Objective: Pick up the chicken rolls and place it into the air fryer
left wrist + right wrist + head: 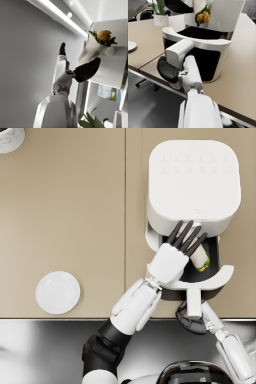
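Observation:
The chicken roll [199,257], a pale wrap with green leaves and orange filling at one end [103,37], is held by my left hand [181,246] above the open black drawer [212,262] of the white air fryer [192,180]. In the right wrist view the roll [201,15] hangs over the drawer's black cavity [200,33], apart from its floor. My right hand [190,320] grips the drawer's white handle [178,56] at the table's front edge.
An empty white plate [58,292] lies on the tan table at the front left. A white plant pot [10,138] stands at the far left corner. A seam in the tabletop [125,203] runs front to back left of the fryer.

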Available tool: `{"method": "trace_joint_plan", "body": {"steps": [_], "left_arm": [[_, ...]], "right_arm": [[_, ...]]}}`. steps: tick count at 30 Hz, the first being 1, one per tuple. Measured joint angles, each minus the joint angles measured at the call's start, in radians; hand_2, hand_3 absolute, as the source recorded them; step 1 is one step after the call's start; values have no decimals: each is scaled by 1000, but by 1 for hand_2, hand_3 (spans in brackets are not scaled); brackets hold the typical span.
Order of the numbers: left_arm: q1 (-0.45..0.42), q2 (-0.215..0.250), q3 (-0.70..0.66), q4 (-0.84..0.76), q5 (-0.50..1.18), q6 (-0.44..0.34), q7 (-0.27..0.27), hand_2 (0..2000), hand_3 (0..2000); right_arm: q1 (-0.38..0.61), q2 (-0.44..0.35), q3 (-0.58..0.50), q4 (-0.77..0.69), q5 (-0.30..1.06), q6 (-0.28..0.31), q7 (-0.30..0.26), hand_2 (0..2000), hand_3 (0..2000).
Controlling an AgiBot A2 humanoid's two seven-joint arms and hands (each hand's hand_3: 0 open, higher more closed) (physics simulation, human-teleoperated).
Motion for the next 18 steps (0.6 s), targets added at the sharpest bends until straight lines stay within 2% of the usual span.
{"method": "trace_joint_plan", "body": {"steps": [4, 8, 12, 18], "left_arm": [[-9, 4, -26, 21, 0, 22, 1, 0, 0], [-70, -28, -76, -47, 0, 28, 1, 0, 0], [-140, -66, -192, -130, 0, 30, 1, 0, 0], [-243, -107, -371, -265, 0, 30, 1, 0, 0]], "right_arm": [[-61, -40, -41, 35, 0, 36, 1, 2000, 2000], [-89, -57, -65, 48, -1, 90, 9, 2000, 2000], [-94, -76, -80, 44, -1, 117, 12, 2000, 2000], [-73, -149, -136, -1, 2, 212, 6, 2000, 2000]]}}
